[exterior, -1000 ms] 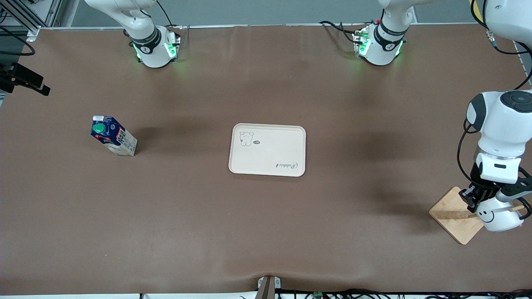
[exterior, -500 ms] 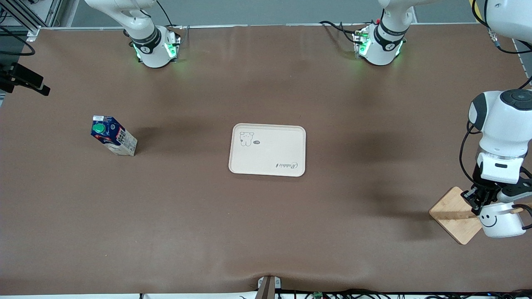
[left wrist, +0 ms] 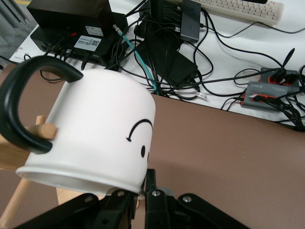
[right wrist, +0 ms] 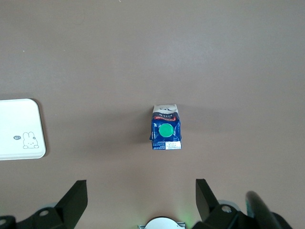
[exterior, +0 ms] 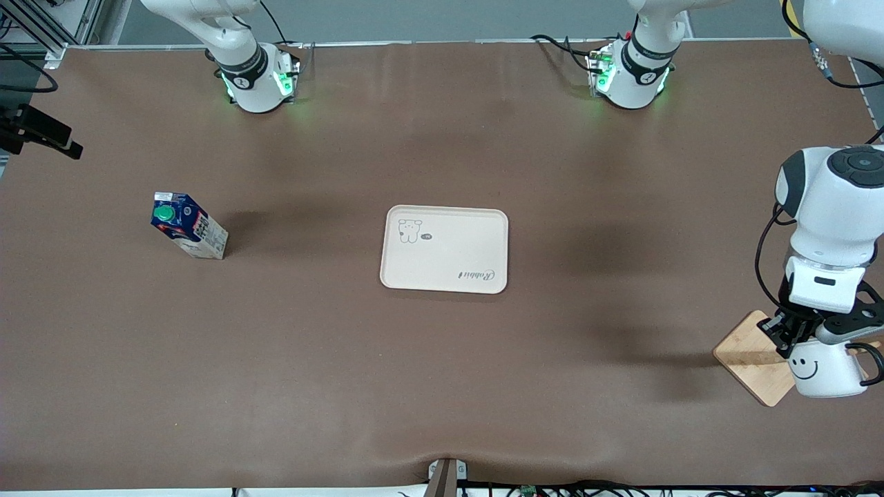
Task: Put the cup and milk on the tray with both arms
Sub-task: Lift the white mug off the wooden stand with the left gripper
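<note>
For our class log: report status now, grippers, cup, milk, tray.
Left gripper shut on cup, over wooden stand. Right gripper open, high over milk. Milk upright on table; tray bare. Nothing in the way.

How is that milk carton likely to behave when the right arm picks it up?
The milk carton stands tall on a narrow base, so a sideways nudge would probably tip it. Its flat printed sides look like card, likely denting under a hard squeeze. The round green cap gives little to grip.
</note>
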Tool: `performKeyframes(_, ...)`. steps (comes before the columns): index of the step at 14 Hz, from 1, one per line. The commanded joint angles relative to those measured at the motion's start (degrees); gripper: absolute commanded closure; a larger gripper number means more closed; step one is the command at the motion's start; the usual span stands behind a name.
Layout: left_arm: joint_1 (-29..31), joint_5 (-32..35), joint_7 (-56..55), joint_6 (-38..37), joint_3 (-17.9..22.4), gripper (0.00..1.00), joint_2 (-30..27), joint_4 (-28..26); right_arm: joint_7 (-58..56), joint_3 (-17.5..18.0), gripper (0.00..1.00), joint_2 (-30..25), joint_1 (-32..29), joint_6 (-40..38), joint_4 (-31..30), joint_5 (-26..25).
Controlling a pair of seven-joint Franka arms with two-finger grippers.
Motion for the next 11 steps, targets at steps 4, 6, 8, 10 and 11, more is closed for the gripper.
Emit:
performKeyframes(4,-0.3,1.0,-0.3,-15.7,-5.9,1.00,-2.6,5.2,0.7,0.4,0.00,0.6,-0.9,-0.3,1.3,0.4)
performKeyframes(6,-0.5,-0.5,-1.0,-25.0,-10.3,1.00,-2.4,8.9,0.7,0.4,0.00,0.6,-0.9,-0.3,1.3,0.4)
performKeyframes(8,-0.5,-6.3,-1.1,-31.9,-13.8,1.00,-2.0,11.2,0.7,0.4,0.00,0.6,-0.9,-0.3,1.3,0.4)
performKeyframes(10,-1.2,-11.6,-1.1,-34.3,-16.2,1.00,-1.8,11.2,0.7,0.4,0.00,0.6,-0.9,-0.2,1.3,0.4)
performKeyframes(11,-2.4,-13.0,-1.2,-36.2,-17.0,1.00,-1.8,11.2,0.7,0.4,0.00,0.6,-1.0,-0.2,1.3,0.4)
